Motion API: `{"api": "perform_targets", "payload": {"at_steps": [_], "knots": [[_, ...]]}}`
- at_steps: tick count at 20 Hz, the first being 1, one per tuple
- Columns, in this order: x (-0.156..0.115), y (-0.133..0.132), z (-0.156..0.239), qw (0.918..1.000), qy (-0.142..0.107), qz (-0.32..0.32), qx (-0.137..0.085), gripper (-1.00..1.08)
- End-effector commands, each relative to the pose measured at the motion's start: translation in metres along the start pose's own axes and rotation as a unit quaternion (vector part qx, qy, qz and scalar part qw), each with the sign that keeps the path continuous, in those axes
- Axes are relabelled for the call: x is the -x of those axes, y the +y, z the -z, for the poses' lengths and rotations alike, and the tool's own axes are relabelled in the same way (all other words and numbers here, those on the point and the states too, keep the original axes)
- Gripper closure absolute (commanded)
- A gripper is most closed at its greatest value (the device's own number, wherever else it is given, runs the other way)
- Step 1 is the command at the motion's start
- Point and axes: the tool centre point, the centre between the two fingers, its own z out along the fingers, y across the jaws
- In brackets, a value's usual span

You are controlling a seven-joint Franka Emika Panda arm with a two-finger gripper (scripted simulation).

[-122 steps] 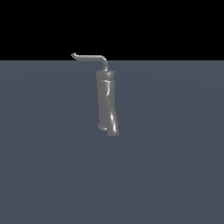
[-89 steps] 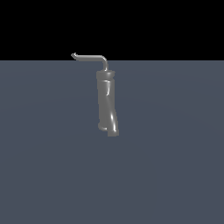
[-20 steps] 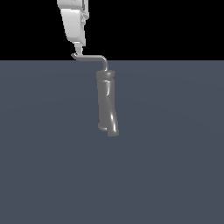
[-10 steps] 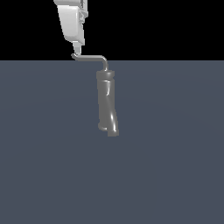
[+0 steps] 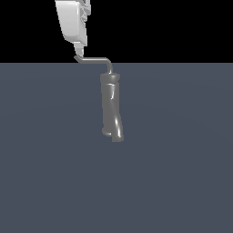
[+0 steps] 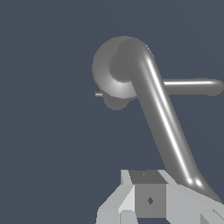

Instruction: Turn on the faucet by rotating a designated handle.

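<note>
The faucet point(image 5: 111, 107) is a glossy grey column, slightly bent, standing in the middle of the exterior view. From its top the handle point(image 5: 93, 59), a thin L-shaped rod, reaches toward the exterior view's left and ends in a small hook. My white gripper point(image 5: 80, 49) hangs down from above with its narrow tip right at that hook, fingers together and nothing between them. In the wrist view the handle point(image 6: 162, 118) runs from the faucet's round top point(image 6: 107, 76) down to my gripper point(image 6: 151, 203).
A flat blue-grey surface point(image 5: 182, 159) spreads around the faucet, with black background above it. In the wrist view a second short grey rod point(image 6: 192, 86) sticks out sideways from below the faucet's top.
The gripper, absent in the oldest frames, has come down from above to the handle's hooked tip. Over the last second it edged slightly left. The handle has not turned.
</note>
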Motion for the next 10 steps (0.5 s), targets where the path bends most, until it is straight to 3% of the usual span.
{"api": "perform_targets", "payload": {"at_steps": [1,10], "knots": [[0.002,0.011,0.0,1.0,0.0,0.001,0.003,1.08],[-0.005,0.027,0.0,1.0,0.001,0.001,0.001,1.08]]}}
